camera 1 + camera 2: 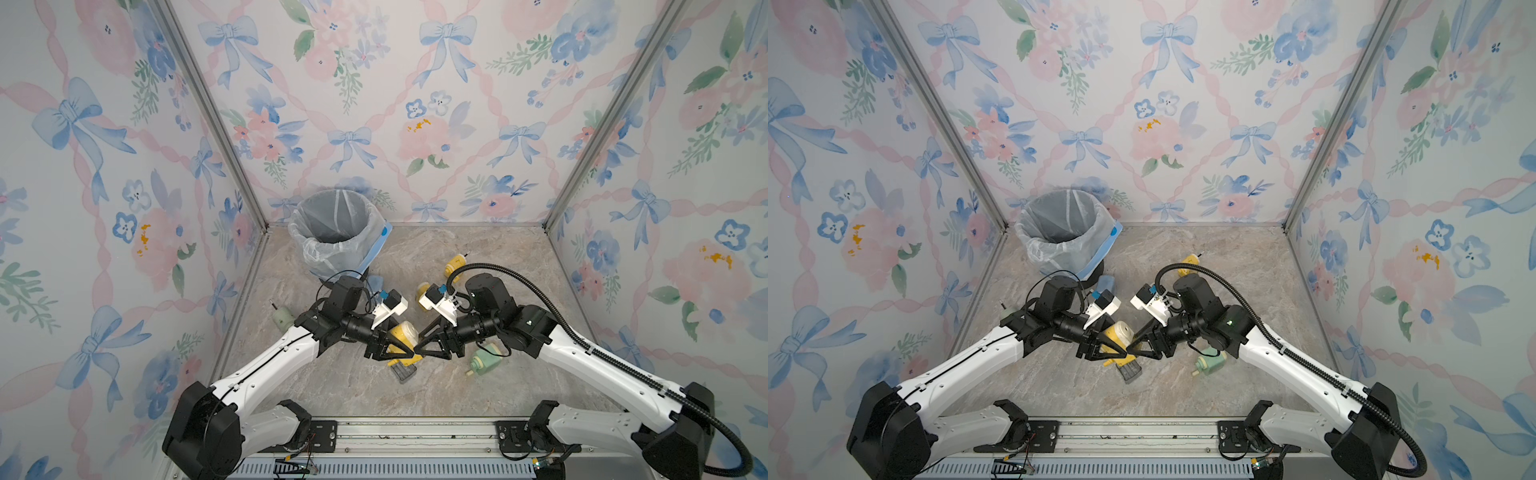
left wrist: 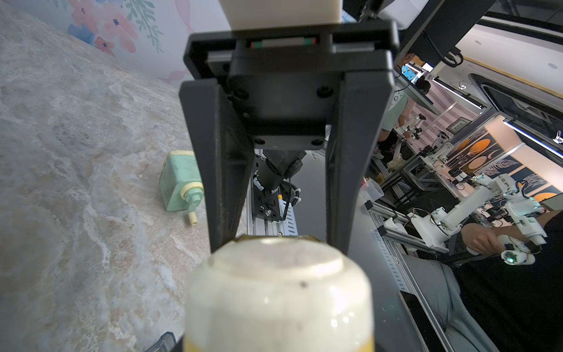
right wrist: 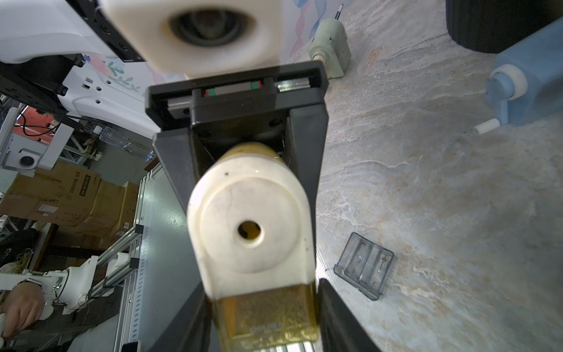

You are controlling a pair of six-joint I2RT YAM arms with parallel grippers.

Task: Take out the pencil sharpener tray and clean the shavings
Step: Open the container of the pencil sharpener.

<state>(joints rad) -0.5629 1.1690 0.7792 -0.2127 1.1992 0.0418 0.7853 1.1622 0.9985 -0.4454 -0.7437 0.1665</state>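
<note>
Bracing yellow pencil sharpener (image 1: 404, 333) over the table (image 1: 478, 266): left gripper (image 1: 405, 351) clamped on its body | amber shavings tray (image 3: 271, 314) seated in its base, pinched by right gripper (image 1: 424, 348) | best drawn straight out, level, so nothing spills.

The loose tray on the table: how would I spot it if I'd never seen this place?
Find the lined bin at the back of the table, then come forward to the yellow sharpener held mid-table. Just in front of it lies the tray: a small smoky see-through box, unlike the solid green sharpener beside it.
</note>
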